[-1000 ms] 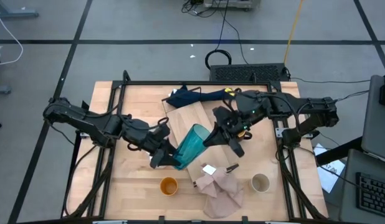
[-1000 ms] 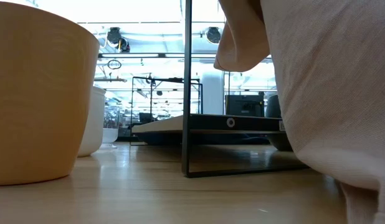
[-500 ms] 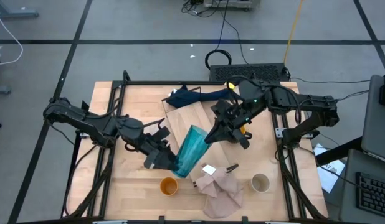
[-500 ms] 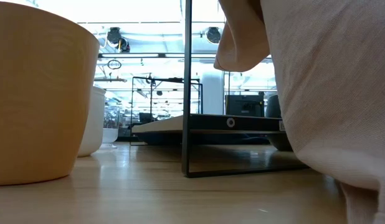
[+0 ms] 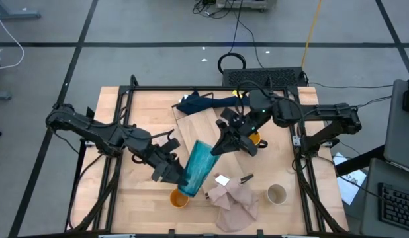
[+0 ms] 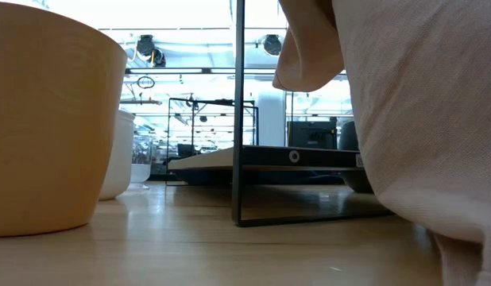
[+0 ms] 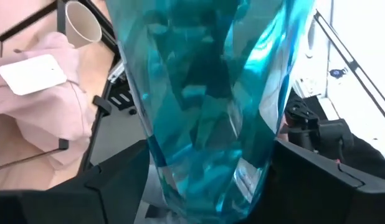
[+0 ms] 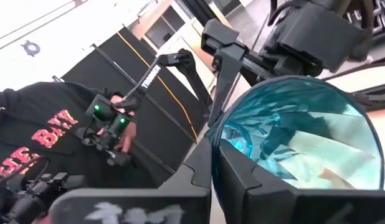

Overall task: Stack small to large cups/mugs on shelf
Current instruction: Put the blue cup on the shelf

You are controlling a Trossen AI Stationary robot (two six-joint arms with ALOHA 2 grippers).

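1. While both grippers meet at the teal cup over mid-table, we see the left gripper w/ fingers spread wide around its lower body, and the right gripper pinched shut on its rim.
2. From the high view we get the cup tilted, base toward the orange cup, mouth toward the right gripper, held above the shelf.
3. Only the right wrist view looks into the cup's mouth: nothing inside but glints off the faceted wall; a person in a dark top stands beyond.
4. Left wrist view gives us the teal wall close up, plus pinkish cloth w/ a white tag and the beige-grey cup further off.
5. Low view shows neither gripper; just the orange cup big at its left and cloth at its right.
6. Beige-grey cup stands apart nr the front right, looks empty; dark blue cloth lies at the back.
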